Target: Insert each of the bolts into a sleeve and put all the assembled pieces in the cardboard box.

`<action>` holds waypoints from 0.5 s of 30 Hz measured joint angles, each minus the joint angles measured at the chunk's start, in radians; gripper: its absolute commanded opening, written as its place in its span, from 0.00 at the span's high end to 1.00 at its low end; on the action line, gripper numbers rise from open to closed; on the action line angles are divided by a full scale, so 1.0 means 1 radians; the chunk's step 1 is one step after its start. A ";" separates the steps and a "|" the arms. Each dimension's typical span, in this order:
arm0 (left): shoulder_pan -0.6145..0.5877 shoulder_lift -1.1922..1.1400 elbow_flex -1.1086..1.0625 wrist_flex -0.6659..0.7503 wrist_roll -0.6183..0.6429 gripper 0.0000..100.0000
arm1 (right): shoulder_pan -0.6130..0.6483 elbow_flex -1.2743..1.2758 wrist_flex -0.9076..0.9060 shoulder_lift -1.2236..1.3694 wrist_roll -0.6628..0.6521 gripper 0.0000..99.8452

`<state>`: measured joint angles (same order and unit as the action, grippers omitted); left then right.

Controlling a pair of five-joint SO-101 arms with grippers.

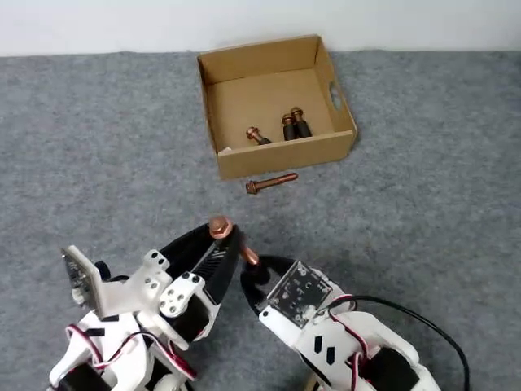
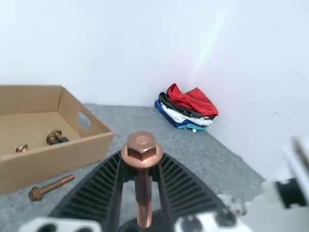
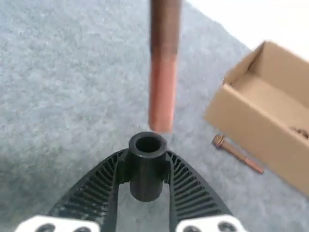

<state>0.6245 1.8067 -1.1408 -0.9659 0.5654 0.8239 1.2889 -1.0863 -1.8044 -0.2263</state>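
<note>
In the right end effector [image 3: 145, 162], the sleeve [image 3: 146, 181] nearly meets the bolt [image 3: 163, 72]

The held bolt [image 2: 141, 166] sits between the fingers of the left gripper [image 2: 141, 162], with its tip right at the mouth of the sleeve [image 3: 146, 169]. The sleeve is clamped in the right gripper [image 3: 147, 162], just beside the left one. Ahead of both grippers the loose bolt [image 1: 272, 183] lies on the table [image 1: 423, 204], just before the near wall of the cardboard box [image 1: 281, 156]. Three assembled pieces [image 1: 286, 128] lie inside the box, near that wall.
</note>
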 measured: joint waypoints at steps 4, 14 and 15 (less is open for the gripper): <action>-0.002 -0.002 -0.029 0.000 0.002 0.99 | 0.000 0.002 0.017 0.000 -0.015 0.99; -0.002 0.002 -0.029 -0.020 0.002 0.99 | 0.000 0.002 0.017 0.002 -0.017 0.99; -0.002 0.002 -0.029 -0.020 0.002 0.99 | 0.000 0.002 0.017 0.002 -0.017 0.99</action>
<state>0.6229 1.8082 -1.1699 -0.9858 0.5669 0.8239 1.2904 -1.0694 -1.8029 -0.2432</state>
